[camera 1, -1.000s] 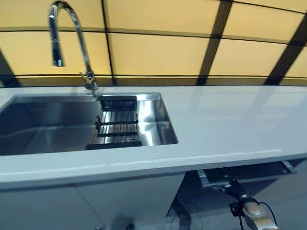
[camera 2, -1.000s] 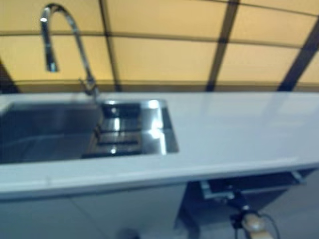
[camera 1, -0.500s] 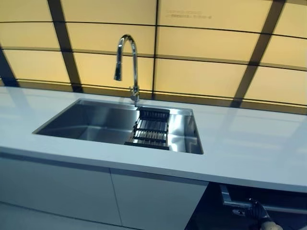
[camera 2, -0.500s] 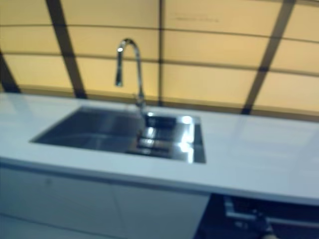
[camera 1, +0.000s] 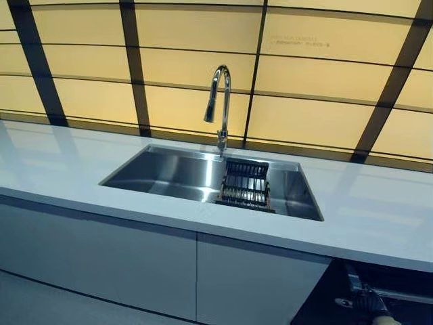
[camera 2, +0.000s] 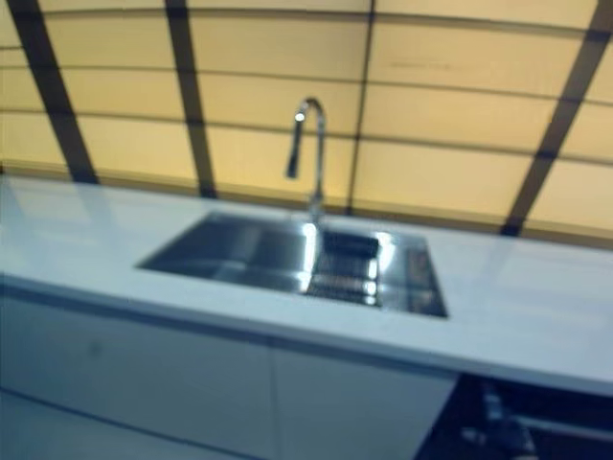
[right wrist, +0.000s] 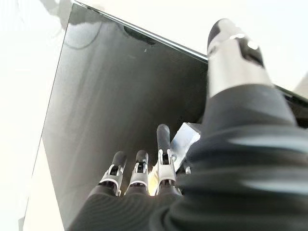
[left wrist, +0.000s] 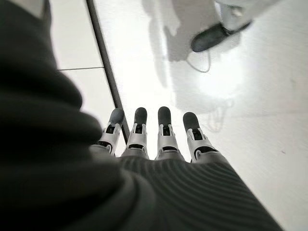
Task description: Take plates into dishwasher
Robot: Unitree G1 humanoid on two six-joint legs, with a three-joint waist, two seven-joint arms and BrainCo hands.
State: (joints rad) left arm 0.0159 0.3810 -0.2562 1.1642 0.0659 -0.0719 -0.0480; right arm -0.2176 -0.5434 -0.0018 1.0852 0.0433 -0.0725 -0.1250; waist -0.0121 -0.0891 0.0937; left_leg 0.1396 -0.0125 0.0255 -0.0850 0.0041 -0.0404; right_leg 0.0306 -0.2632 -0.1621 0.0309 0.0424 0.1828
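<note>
We see no plates in the shiny steel sink (camera 1: 169,172); plates are likely hard, slippery, breakable, so grab the rim; our left hand (left wrist: 154,144) and right hand (right wrist: 144,178) hang with straight fingers, empty.

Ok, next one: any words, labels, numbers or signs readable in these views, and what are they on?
One text only: a faint line of small print on a yellow wall panel up and to the right of the faucet; too small and blurred to read.
Nothing legible on the sink, the counter or the cabinet fronts.
No print in either wrist view.
</note>
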